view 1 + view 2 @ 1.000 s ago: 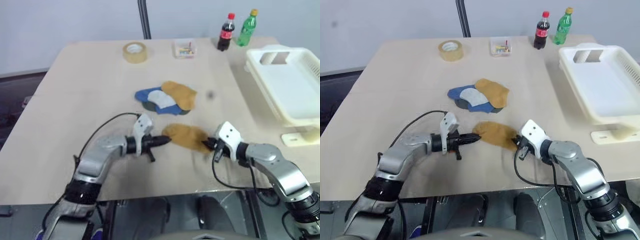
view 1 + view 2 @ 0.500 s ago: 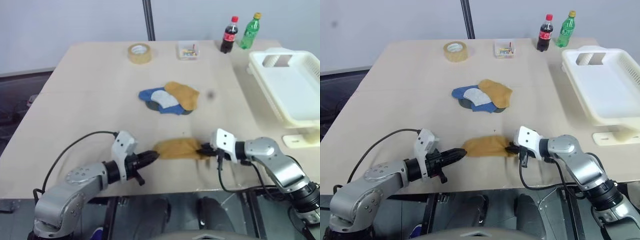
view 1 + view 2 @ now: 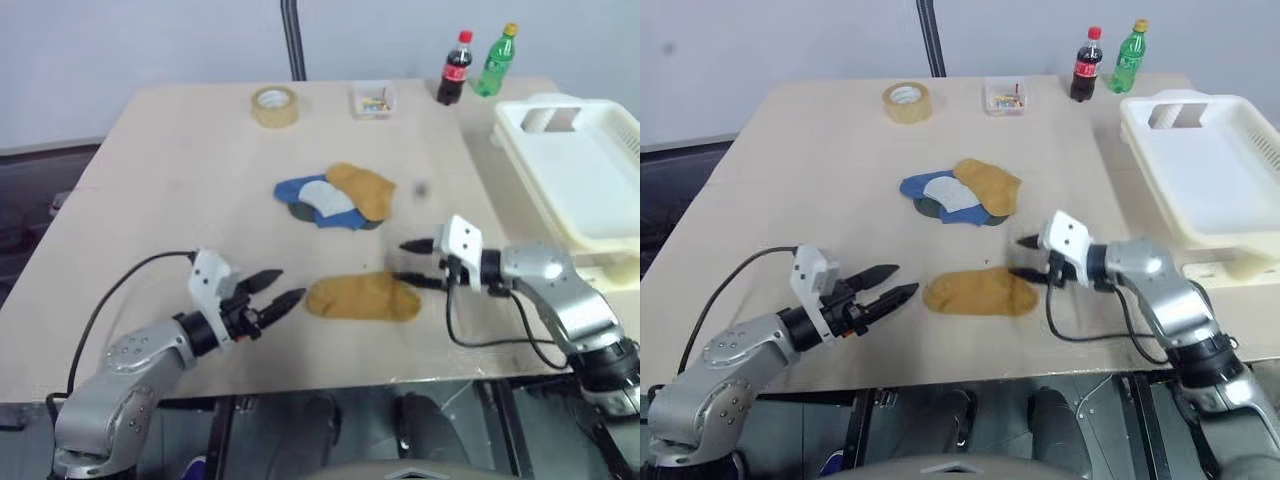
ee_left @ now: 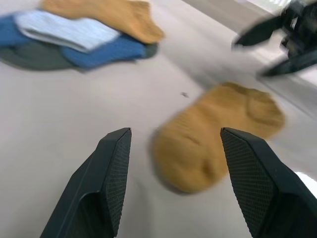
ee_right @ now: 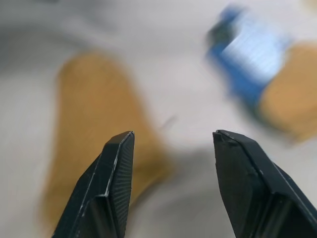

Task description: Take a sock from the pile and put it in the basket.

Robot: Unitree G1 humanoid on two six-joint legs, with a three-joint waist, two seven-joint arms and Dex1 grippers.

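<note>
Lower centre of frame: mustard sock (image 3: pixel 362 297) flat on table (image 3: pixel 180 180), long axis left-right, between left gripper (image 3: pixel 272 287) at lower left and right gripper (image 3: pixel 412 262) at centre right, both spread and empty, neither touching it. Right gripper probably nearer, just off the sock's right end, and on the basket's side. Farther up: pile (image 3: pixel 335 197) at centre, basket (image 3: pixel 578 170) at upper right edge, well apart from sock.

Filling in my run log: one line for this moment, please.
mustard sock: flat on table, unheld | left gripper: open | right gripper: open | basket: no sock
</note>
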